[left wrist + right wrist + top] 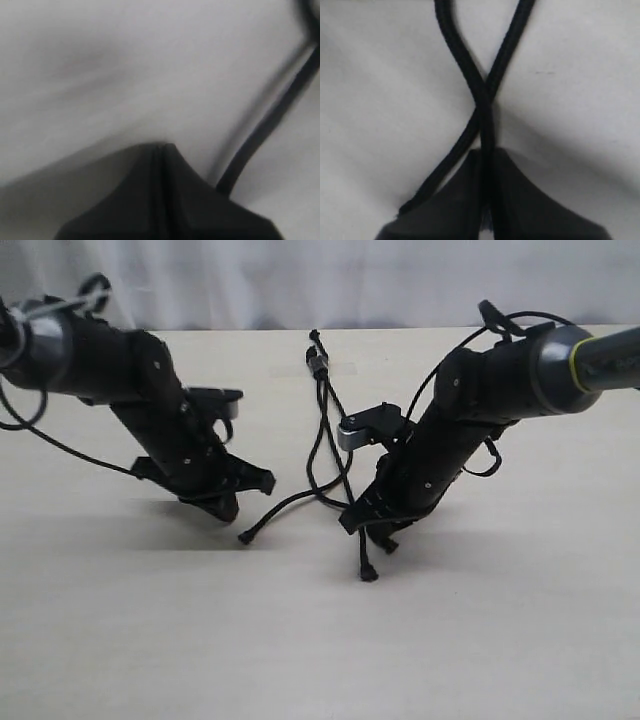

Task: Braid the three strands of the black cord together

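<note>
My right jaws clamp a strand (487, 135) of the thin matte black cord (320, 367), left jaws closed empty; seemingly one crossing done.

The left black jointed arm (140, 390) enters from the upper left edge of the exterior view and slopes down toward the middle, its wrist held low. Its black two-fingered left gripper (228, 508) points steeply downward, fingers (145, 190) pressed flat against each other with nothing between them. The right black jointed arm (480, 400), with a grey collar (555, 355) ringed in yellow-green, enters from the upper right edge and slopes down and inward, mirroring the other. Its black two-fingered right gripper (372, 525) also points downward, jaws closed on one thin matte black rope strand (487, 127) that runs into the seam between them. The two grippers are well apart
</note>
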Robot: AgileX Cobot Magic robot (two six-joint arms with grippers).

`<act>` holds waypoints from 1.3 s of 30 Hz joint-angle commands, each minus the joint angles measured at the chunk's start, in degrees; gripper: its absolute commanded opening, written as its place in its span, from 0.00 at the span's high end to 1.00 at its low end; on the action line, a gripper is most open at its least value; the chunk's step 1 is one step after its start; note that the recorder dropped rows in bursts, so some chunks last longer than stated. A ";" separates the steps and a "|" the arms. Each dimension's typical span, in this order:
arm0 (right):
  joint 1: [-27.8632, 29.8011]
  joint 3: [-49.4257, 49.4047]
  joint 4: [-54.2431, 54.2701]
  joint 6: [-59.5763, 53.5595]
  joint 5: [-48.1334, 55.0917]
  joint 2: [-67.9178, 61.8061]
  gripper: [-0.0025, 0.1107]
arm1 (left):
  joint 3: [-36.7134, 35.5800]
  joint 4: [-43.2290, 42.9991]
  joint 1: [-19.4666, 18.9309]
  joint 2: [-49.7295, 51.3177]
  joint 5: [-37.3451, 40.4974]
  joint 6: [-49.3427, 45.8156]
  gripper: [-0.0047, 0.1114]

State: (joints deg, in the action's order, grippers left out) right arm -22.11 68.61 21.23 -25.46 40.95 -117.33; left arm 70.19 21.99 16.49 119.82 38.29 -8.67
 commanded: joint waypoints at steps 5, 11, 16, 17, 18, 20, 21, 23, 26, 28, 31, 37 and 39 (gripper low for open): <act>0.02 -5.24 9.09 -2.57 0.43 -0.98 0.94 | -0.26 1.74 7.94 5.65 -1.66 1.43 0.96; 0.02 -9.33 14.22 -4.44 -2.95 -0.72 0.94 | -0.26 5.92 8.19 5.65 0.26 1.53 0.96; 0.11 -9.46 14.59 -4.73 -4.08 1.52 0.76 | -0.26 4.60 7.14 4.85 1.00 1.53 0.96; 0.27 -9.46 14.25 -4.73 -4.08 2.37 0.70 | -0.26 4.27 6.44 4.28 1.65 1.53 0.96; 0.64 -9.46 14.07 -4.73 -4.08 3.35 0.65 | -0.26 4.03 5.52 3.54 2.10 1.53 0.96; 1.62 -9.46 13.83 -4.11 -4.08 5.45 0.57 | -0.26 3.56 3.16 1.73 2.93 1.53 0.93; 2.47 -9.46 13.83 -3.50 -4.08 6.53 0.54 | -0.26 2.86 1.83 0.53 3.46 1.53 0.90; 6.20 -9.46 13.71 -1.85 -2.67 9.65 0.53 | -0.26 0.89 -2.43 -3.75 5.07 1.53 0.77; 13.18 -9.46 13.43 -1.29 2.51 15.81 0.58 | -0.26 -2.80 -9.29 -10.83 10.17 0.98 0.65; 15.80 -10.23 10.15 1.14 4.53 20.40 0.75 | -0.26 -6.35 -11.76 -15.14 13.67 0.98 0.71; 16.73 -16.13 0.53 8.03 4.10 29.26 0.94 | -2.89 -11.68 -12.51 -23.13 13.91 1.23 0.94; 16.73 -28.34 -10.38 19.29 -1.26 49.07 0.94 | -19.14 -12.51 -12.51 -47.92 -2.52 1.23 0.96; 16.73 -31.30 -10.38 20.81 -4.18 56.44 0.94 | -25.29 -12.51 -12.51 -58.50 -7.61 1.23 0.96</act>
State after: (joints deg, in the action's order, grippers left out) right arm -5.76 40.28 12.15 -7.03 40.18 -68.19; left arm 50.08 9.92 4.04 70.61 36.15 -7.64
